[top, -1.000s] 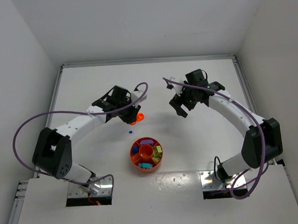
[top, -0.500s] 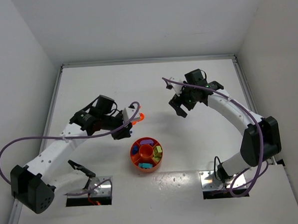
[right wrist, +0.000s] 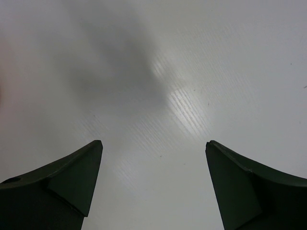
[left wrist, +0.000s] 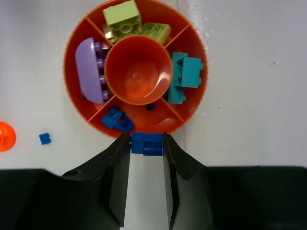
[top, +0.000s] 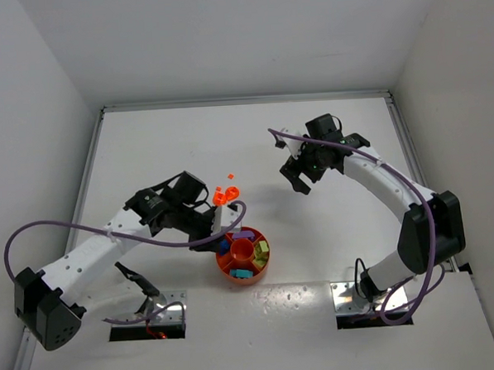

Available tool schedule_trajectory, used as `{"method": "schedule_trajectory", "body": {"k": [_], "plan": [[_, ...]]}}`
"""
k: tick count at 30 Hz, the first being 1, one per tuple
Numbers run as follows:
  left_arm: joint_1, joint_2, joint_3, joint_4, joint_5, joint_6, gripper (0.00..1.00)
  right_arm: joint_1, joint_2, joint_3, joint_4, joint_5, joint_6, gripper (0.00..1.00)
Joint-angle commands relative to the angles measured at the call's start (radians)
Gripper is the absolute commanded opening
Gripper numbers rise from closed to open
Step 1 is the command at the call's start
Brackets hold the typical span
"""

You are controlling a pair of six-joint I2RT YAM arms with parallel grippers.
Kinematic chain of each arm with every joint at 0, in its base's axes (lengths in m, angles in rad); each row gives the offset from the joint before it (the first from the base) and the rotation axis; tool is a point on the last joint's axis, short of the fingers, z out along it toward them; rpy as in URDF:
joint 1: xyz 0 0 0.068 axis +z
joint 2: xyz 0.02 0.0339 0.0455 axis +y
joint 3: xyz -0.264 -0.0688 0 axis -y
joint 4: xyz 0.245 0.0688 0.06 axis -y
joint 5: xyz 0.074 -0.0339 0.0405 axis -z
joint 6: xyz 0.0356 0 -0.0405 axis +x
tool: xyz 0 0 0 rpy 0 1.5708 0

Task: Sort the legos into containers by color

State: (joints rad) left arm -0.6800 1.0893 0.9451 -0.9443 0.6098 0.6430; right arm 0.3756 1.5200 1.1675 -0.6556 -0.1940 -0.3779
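One blue brick (left wrist: 147,145) is pinched in the left gripper (left wrist: 146,140), right at the near rim of the tray (left wrist: 199,45). It lines up with the wedge (left wrist: 160,117) that holds blue, so that looks like the drop spot. Right gripper (right wrist: 153,143) hangs spread wide and empty, well apart, likely keeping clear. White table (top: 162,148), with plain white walls (top: 43,80) boxing it in.

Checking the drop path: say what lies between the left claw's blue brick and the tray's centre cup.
Left wrist view: one wedge compartment, holding a blue lego and a tiny blue piece.
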Motion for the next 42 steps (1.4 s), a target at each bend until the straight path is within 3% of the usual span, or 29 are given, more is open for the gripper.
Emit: {"method": "schedule_trajectory", "body": {"k": [1,7,13,21,25,26,32,36,42], "plan": [[-0.053,0.006,0.026,-0.011,0.036,0.018,0.33,0.003,-0.014,0.035,0.013,-0.013,-0.018,0.88],[-0.087,0.050,0.035,-0.001,0.007,-0.003,0.35,0.003,-0.023,0.026,0.013,-0.013,-0.018,0.88],[-0.096,0.063,0.007,0.053,-0.057,-0.035,0.57,0.003,-0.023,0.026,0.013,-0.013,-0.018,0.88],[-0.070,0.032,0.009,0.125,-0.094,-0.088,0.62,0.003,-0.014,0.026,0.013,-0.013,-0.027,0.88],[-0.027,0.032,0.020,0.125,-0.116,-0.088,0.51,0.003,-0.004,0.026,0.013,-0.013,-0.027,0.88],[0.011,0.032,0.020,0.125,-0.125,-0.077,0.44,0.003,-0.004,0.026,0.013,-0.013,-0.027,0.88],[0.161,0.113,-0.017,0.125,-0.199,0.044,0.28,0.003,-0.004,0.006,0.013,-0.022,-0.027,0.88],[0.250,0.222,-0.005,0.125,-0.199,0.102,0.27,0.003,-0.004,0.015,0.013,-0.022,-0.027,0.88],[0.269,0.391,0.023,0.156,-0.188,0.175,0.28,0.003,0.017,0.015,0.022,-0.022,-0.027,0.88]]}}
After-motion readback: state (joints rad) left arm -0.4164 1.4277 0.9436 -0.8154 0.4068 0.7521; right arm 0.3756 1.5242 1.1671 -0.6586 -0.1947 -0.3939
